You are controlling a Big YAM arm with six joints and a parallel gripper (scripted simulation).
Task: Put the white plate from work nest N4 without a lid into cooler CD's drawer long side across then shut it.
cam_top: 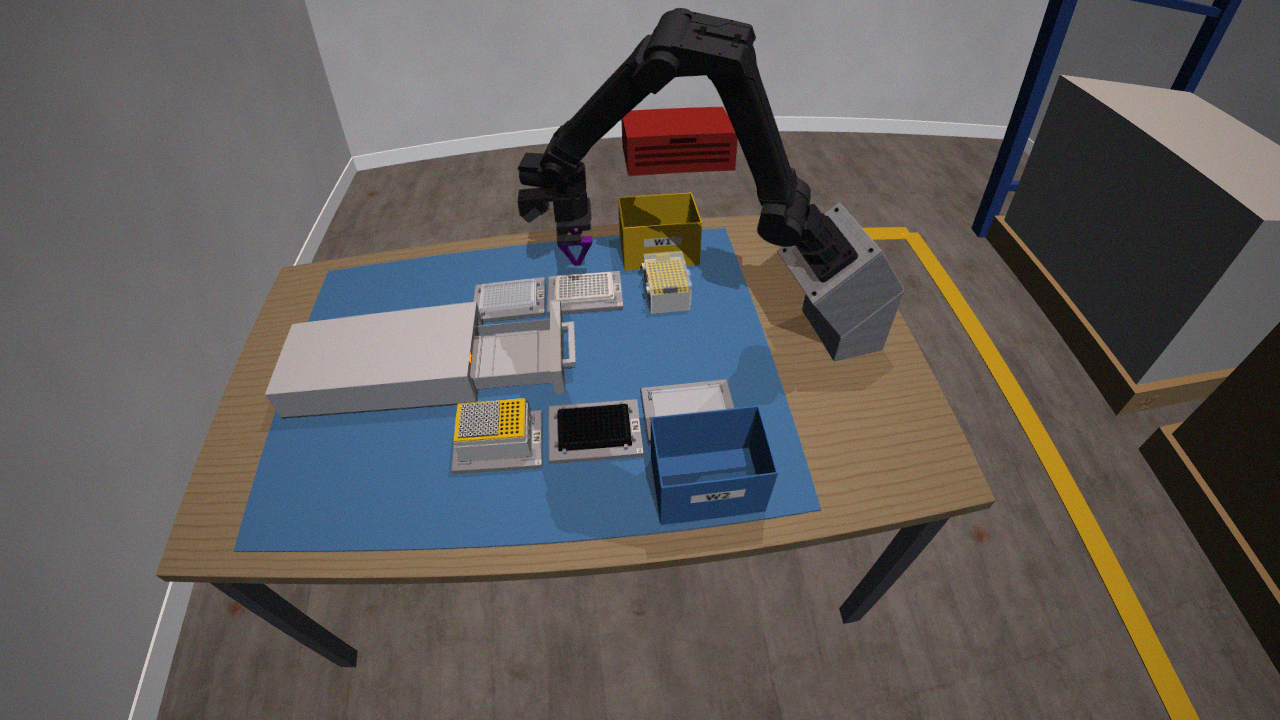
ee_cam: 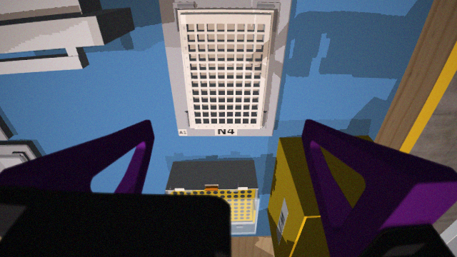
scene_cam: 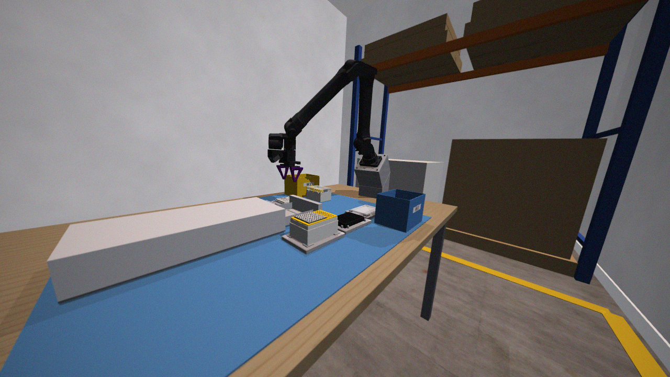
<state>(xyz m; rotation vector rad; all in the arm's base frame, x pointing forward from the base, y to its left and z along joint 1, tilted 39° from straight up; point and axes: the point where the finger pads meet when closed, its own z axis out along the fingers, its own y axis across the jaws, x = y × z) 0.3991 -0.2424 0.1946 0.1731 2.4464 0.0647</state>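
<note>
tool (ee_cam: 228,157) open, tip box (ee_cam: 214,193) half hidden

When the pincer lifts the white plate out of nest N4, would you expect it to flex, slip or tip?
The white plate looks like a rigid moulded grid of wells, so probably stiff and light. Its low, flat shape suggests little tipping. Its smooth side walls could slip between the open pincer fingers unless gripped squarely.

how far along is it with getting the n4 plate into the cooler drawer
Done: the cooler drawer stands open. In hand: the open, empty gripper hovers above the white plate, which sits in nest N4. Left: grasp it, place it in the drawer, shut it.
</note>
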